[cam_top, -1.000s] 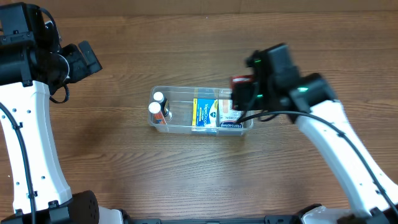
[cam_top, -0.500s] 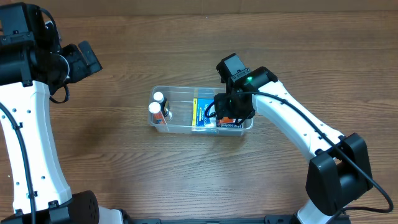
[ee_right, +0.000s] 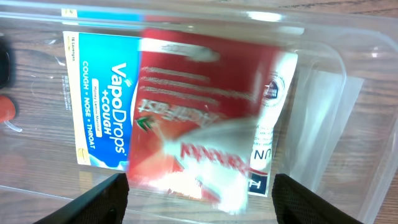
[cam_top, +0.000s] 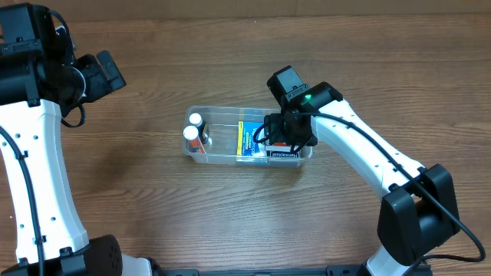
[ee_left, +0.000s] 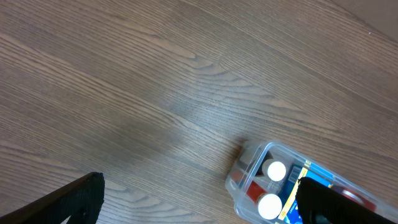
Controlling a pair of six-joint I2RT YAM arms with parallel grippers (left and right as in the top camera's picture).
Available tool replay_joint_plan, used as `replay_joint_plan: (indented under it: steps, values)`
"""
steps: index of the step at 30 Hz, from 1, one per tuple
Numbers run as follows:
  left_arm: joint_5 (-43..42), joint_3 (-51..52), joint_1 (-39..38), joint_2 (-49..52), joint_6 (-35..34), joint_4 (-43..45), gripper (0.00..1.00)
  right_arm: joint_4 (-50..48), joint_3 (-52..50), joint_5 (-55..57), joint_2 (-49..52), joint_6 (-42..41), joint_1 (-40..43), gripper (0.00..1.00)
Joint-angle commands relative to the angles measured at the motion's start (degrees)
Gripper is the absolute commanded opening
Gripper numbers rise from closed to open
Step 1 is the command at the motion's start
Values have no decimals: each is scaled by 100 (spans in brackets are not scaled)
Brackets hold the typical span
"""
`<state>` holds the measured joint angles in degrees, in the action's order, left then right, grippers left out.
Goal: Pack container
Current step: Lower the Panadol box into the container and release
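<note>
Left side: the left arm (cam_top: pixel 34 169) stands over the far left of the wooden table (cam_top: pixel 153 215), well apart from the work. The left gripper (ee_left: pixel 200 193) has its jaws spread as wide as they go, with bare wood and the tub's left end in view between them; it has hold of nothing. Centre: the container (cam_top: pixel 222 129), a clear shallow tub, sits flat on the table near the middle, with its long side running left to right. At its left end stand two white-capped tubes (cam_top: pixel 192 126), upright and close beside each other, with something red low between them that cannot be identified. To the right of a bare stretch of tub floor lies a blue VapoDrops box (ee_right: pixel 99 112), flat, label up. Right of centre: the right gripper (ee_right: pixel 200 183) is lowered into the right end of the container, pointing down. Its jaws stand well parted. Between and below them lies a red packet (ee_right: pixel 205 106), partly overlapping the blue box and blurred in the wrist view; neither finger is seen pressing on it, so it does not appear to be gripped. Under the packet, a white carton (cam_top: pixel 285 155) shows along the tub's near right wall. Right side: the right arm (cam_top: pixel 368 153) reaches in from the near right corner of the table.
</note>
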<state>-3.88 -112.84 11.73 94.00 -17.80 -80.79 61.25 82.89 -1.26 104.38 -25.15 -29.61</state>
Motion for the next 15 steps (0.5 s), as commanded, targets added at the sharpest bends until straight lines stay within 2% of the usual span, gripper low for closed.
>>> replay_joint_plan:
  steps: [1, 4, 13, 15]
  values:
    - [-2, 28, 24, 42, 109, 0, 100, -13, 31, 57, -20, -20, 9, 76]
    - [-2, 28, 24, 42, 109, 0, 100, -76, 35, 166, -22, -15, 9, 66]
    - [0, 28, 24, 42, 111, 2, 100, -76, 791, 721, -730, 2, 94, 72]
    - [0, 28, 24, 42, 109, 2, 100, 107, 789, 719, -772, 0, 107, 66]
